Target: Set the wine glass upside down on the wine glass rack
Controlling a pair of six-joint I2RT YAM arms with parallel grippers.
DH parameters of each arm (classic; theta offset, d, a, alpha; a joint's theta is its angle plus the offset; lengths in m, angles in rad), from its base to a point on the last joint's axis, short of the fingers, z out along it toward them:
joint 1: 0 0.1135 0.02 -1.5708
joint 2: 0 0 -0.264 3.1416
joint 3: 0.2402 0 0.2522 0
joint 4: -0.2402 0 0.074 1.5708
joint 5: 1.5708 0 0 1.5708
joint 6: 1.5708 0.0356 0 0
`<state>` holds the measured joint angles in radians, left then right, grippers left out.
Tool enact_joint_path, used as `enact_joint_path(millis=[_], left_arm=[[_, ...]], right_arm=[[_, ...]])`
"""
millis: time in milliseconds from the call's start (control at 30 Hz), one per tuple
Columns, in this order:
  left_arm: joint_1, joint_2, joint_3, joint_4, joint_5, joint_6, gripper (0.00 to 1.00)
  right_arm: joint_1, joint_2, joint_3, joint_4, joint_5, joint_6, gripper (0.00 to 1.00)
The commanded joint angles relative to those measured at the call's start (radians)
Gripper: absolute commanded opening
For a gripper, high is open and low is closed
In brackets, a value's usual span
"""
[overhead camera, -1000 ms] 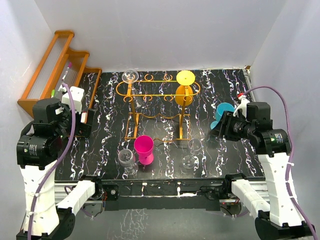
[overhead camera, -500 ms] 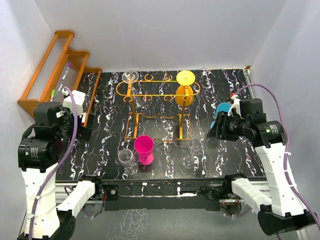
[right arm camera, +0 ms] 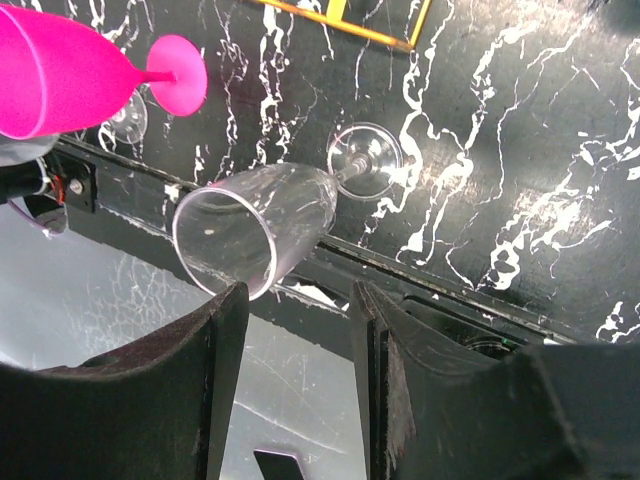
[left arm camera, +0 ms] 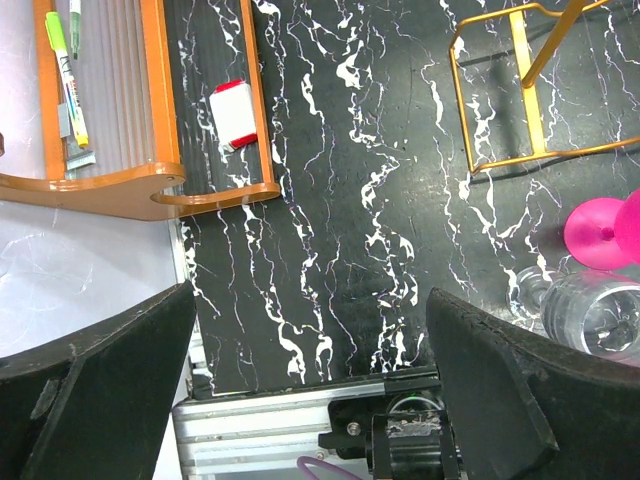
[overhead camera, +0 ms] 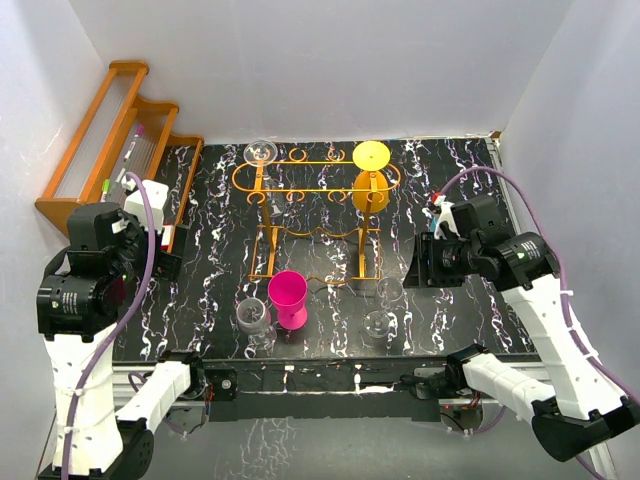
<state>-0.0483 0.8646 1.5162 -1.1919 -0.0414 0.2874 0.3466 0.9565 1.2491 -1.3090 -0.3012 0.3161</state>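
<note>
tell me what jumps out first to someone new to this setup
The magenta glass standing near the front edge of the black marbled table grabs the eye first. Behind it is the orange-gold wine glass rack, with a yellow glass hung upside down at its right end. In the right wrist view, the open right gripper faces a clear wine glass.

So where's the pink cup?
In the top view, the pink cup stands left of centre, just in front of the gold wire rack, with a clear glass close on its left.
</note>
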Motion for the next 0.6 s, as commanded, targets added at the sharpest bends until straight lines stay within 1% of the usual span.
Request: enact_joint_path(millis=[0,267,567], left_arm=[[0.017,0.002,-0.001,-0.020,0.019,-0.003,0.97],[0.029,0.001,0.001,-0.013,0.028,-0.006,0.97],[0.030,-0.023,-0.040,0.007,0.013,0.001,0.97]], right_arm=[[0.027,-0.021,-0.017,0.020,0.026,0.005,0.47],[0.062,0.020,-0.028,0.061,0.049,0.016,0.47],[0.115,0.074,-0.042,0.074,0.141,0.041,0.49]])
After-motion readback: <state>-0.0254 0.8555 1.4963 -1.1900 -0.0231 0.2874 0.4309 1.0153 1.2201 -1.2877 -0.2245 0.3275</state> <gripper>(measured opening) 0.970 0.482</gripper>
